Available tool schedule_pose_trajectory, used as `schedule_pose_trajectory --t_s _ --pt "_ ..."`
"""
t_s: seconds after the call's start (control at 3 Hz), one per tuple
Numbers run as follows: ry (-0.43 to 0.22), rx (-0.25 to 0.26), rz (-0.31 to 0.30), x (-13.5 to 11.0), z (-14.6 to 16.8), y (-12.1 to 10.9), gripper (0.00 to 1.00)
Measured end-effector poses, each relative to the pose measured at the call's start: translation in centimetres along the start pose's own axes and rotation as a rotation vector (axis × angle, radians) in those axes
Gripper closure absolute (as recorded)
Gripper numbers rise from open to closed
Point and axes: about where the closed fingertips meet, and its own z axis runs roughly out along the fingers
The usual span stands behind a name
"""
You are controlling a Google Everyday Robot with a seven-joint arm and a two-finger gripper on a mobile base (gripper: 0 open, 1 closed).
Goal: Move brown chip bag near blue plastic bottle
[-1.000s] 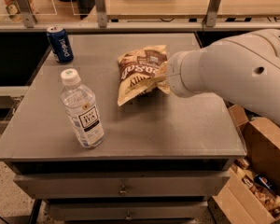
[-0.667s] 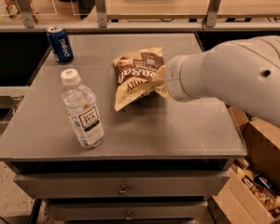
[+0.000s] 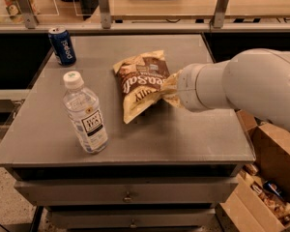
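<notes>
The brown chip bag (image 3: 141,83) is dark brown and cream with white script. It hangs tilted over the middle of the grey table (image 3: 193,134), its lower left corner at the tabletop. My gripper (image 3: 171,89) is at the bag's right edge, mostly hidden behind the white wrist (image 3: 198,87), and is shut on the bunched edge of the bag. The blue plastic bottle (image 3: 84,113) is clear with a white cap and a white-and-black label. It stands upright at the front left, a short gap left of the bag.
A blue soda can (image 3: 62,45) stands at the table's back left corner. A counter with posts (image 3: 104,6) runs behind the table. Open cardboard boxes (image 3: 266,178) sit on the floor at the right. Drawers (image 3: 128,195) are below the tabletop.
The arm has carried the chip bag a little toward the front of the table. The bottle and the can have not moved.
</notes>
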Motion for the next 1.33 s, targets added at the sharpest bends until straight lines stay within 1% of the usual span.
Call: schedule_pose_trajectory --t_s 0.33,0.67,1.0,1.33 --pt "-0.028 0.012 -0.008 0.7 -0.4 0.8 1.0" --pt "-0.054 0.028 -0.03 0.9 -1.4 2.0 1.0" --pt "-0.054 0.036 -0.044 1.2 -2.7 3.3 1.0" --pt "-0.055 0.039 -0.061 0.9 -4.0 4.3 1.0"
